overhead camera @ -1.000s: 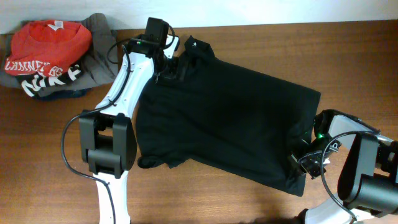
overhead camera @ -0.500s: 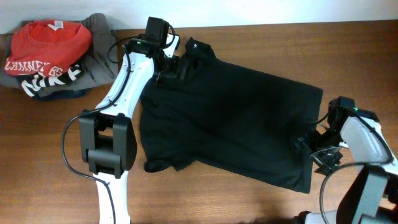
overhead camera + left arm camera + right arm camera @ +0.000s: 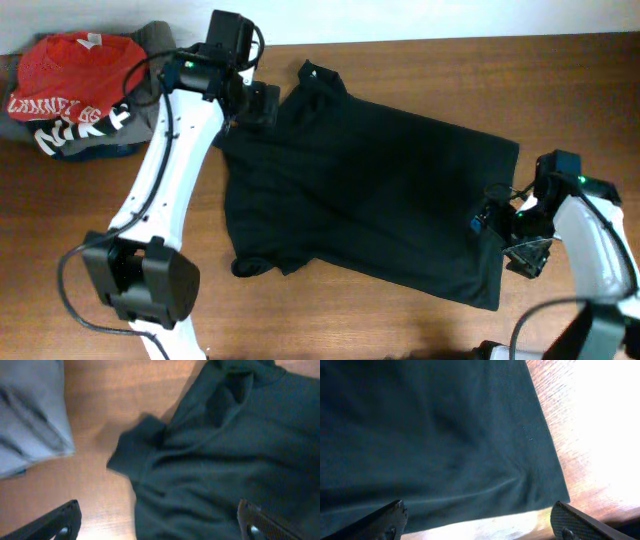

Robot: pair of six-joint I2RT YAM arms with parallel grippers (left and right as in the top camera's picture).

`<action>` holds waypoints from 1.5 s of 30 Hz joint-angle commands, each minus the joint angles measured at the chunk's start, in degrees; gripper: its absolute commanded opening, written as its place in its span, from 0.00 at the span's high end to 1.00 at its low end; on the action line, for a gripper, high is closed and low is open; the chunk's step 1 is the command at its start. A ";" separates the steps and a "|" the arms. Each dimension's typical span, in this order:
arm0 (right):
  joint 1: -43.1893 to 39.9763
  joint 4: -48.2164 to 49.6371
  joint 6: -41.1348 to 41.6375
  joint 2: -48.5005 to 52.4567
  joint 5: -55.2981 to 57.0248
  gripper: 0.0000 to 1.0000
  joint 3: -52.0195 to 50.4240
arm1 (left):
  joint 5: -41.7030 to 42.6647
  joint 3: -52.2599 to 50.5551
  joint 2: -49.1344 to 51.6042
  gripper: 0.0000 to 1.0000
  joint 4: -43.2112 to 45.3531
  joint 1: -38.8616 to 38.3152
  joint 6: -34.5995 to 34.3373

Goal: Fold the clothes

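White arm links [image 3: 165,170], black joints [image 3: 150,285], looping black cables [image 3: 62,280], dark fingers [image 3: 57,520]

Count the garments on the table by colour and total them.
Black: 2, the plain black fabric shirt spread flat and a bunched black piece with white lettering
Red: 1, the red shirt with white lettering
Grey: 1, the crumpled grey garment
Total: 4 visible; more may lie hidden underneath.

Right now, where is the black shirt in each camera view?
Overhead: black shirt spread across the middle of the wooden table.
Left wrist: black shirt fills the right side, its sleeve near centre.
Right wrist: black shirt covers most of the frame, corner at lower right.
Shared landmark: bare wooden table along the shirt's edge.
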 commanded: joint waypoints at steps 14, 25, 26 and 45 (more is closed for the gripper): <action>0.37 -7.76 4.70 -9.60 1.90 0.01 0.81 | 4.24 -6.80 -4.20 0.01 -26.43 0.04 -23.91; 0.37 -7.78 4.96 -9.57 2.69 0.01 0.81 | 16.28 -46.73 -23.71 0.01 -0.13 1.64 -23.82; 0.37 -7.89 5.16 -9.57 2.71 0.01 0.81 | 17.99 -49.40 -24.15 0.01 1.20 2.51 -23.80; 0.37 -13.70 12.46 -9.60 7.87 0.01 0.39 | 26.95 -64.67 -14.91 0.02 16.98 6.78 -18.16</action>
